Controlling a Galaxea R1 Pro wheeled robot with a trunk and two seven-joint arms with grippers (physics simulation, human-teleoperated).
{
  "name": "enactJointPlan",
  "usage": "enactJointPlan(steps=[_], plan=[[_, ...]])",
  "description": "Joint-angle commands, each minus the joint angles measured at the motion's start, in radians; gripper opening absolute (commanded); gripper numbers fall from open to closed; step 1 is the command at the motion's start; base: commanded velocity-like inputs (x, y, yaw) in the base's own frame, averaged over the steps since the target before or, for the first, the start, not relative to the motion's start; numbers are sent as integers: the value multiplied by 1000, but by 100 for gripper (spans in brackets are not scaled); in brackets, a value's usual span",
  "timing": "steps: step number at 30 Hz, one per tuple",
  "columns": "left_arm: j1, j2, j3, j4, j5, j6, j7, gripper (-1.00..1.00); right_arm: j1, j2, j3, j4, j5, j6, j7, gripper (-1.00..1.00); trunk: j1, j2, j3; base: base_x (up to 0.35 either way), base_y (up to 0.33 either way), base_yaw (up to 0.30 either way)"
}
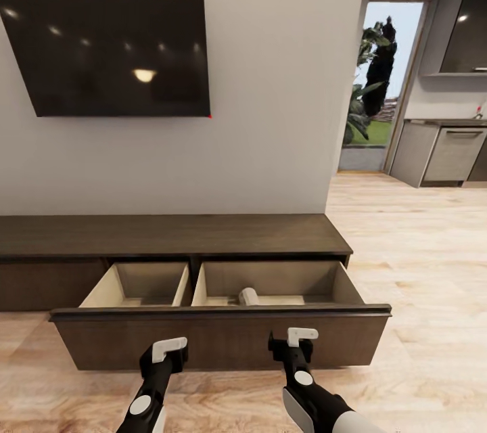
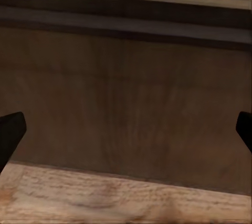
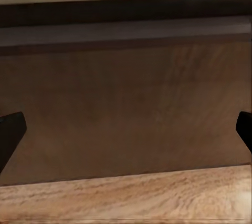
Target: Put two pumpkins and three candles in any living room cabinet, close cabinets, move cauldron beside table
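Cabinet [image 1: 176, 235] drawer [image 1: 223, 335] open; candle [image 1: 249, 296] inside.

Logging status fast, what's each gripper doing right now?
Left gripper: open, empty, facing the drawer front.
Right gripper: open, empty.

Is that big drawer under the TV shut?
No. In the head view the drawer is pulled far out from the cabinet, showing its pale inside with a small light cylinder in the right-hand compartment.
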Motion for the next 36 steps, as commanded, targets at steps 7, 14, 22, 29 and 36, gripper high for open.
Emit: enactJointPlan(steps=[7,14,22,29,36], plan=[[0,0,0,0,0,-1,0,100,0,0,0,0,0,0,0,100,3,-2,-27,0,0,0],[0,0,0,0,0,-1,0,100,0,0,0,0,0,0,0,100,4,-2,-39,0,0,0],[0,1,0,0,0,4,0,100,0,0,0,0,0,0,0,100,4,-2,-39,168,0,0],[0,0,0,0,0,2,0,100,0,0,0,0,0,0,0,100,4,-2,-39,320,0,0],[0,1,0,0,0,0,0,100,0,0,0,0,0,0,0,100,4,-2,-39,75,0,0]])
